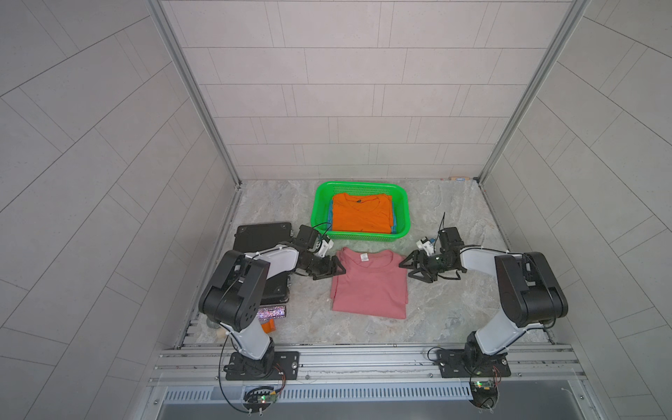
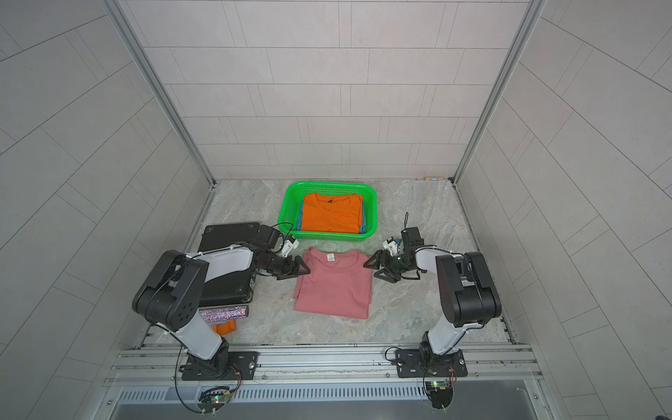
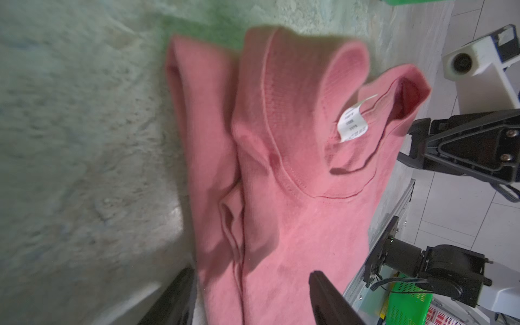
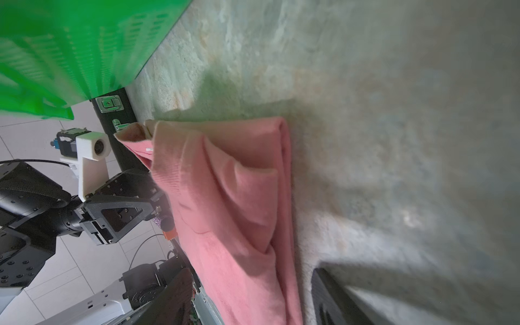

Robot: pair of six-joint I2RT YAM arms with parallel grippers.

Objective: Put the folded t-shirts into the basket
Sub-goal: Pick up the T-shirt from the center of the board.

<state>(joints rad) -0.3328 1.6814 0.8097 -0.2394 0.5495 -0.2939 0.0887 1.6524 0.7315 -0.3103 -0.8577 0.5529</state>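
The pink folded t-shirt (image 1: pixel 369 287) (image 2: pixel 332 287) lies on the table in front of the green basket (image 1: pixel 360 238) (image 2: pixel 327 236), collar toward it. An orange t-shirt (image 1: pixel 362 214) (image 2: pixel 331 214) rests in the basket on top of a blue one (image 1: pixel 330 214) (image 2: pixel 300 218), of which only the edges show. My left gripper (image 1: pixel 336 273) (image 3: pixel 250 292) is open, its jaws straddling the pink t-shirt's (image 3: pixel 281 168) left edge near the collar. My right gripper (image 1: pixel 405 272) (image 4: pixel 250 295) is open, its jaws either side of the pink t-shirt's (image 4: pixel 225 197) right edge.
A black flat case (image 1: pixel 262 236) lies under my left arm. A glittery object (image 1: pixel 271 312) and a small orange plastic piece (image 1: pixel 269 327) sit in front of it. Walls enclose the table, and a metal rail (image 1: pixel 363 354) runs along its front edge.
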